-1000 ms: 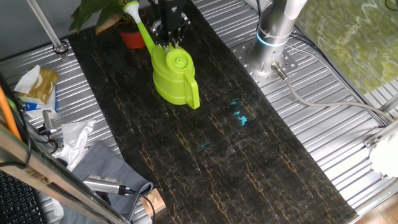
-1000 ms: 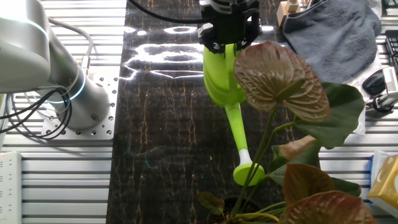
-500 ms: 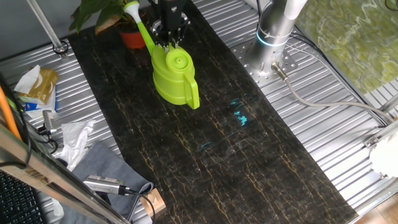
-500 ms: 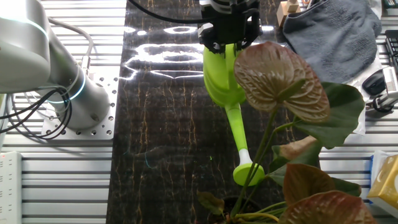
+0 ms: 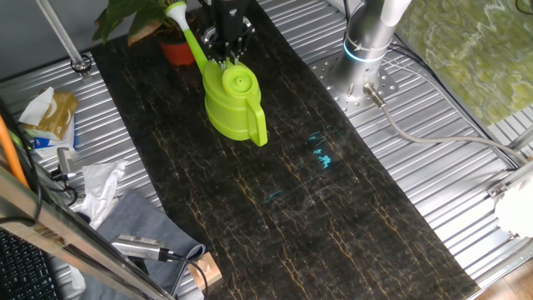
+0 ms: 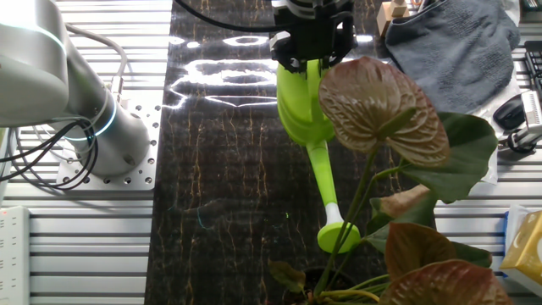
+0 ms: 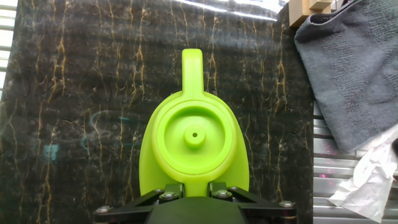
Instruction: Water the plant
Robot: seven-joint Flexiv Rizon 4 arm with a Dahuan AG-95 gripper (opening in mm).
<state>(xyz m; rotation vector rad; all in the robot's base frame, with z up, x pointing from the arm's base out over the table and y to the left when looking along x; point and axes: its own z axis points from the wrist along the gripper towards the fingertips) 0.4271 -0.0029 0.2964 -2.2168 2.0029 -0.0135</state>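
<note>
Entries run near to far, as seen from the one fixed view.

Grey cloth (image 5: 141, 221): near left, at the dark marbled mat's (image 5: 275, 192) edge.

Watering can (image 5: 233, 104): lime-green, upright mid-mat, spout (image 5: 185, 33) angled far-left.

Gripper (image 5: 227, 57): fingers (image 7: 166, 193) closed on the can's far rim, at the spout's base.

Plant (image 5: 137, 17): far left corner of the mat, red-orange pot (image 5: 176, 52) just beyond the spout's rose; broad leaves (image 6: 377, 106) overhang it.

Arm base (image 5: 366, 42): far right.

Even, bright overhead light is seen throughout. Strong white glare is thrown across the dark marbled mat (image 6: 212, 72) in the other fixed view. The close leaves (image 6: 381, 110) are rendered slightly soft. The hand view is kept sharp, with few shadows.
</note>
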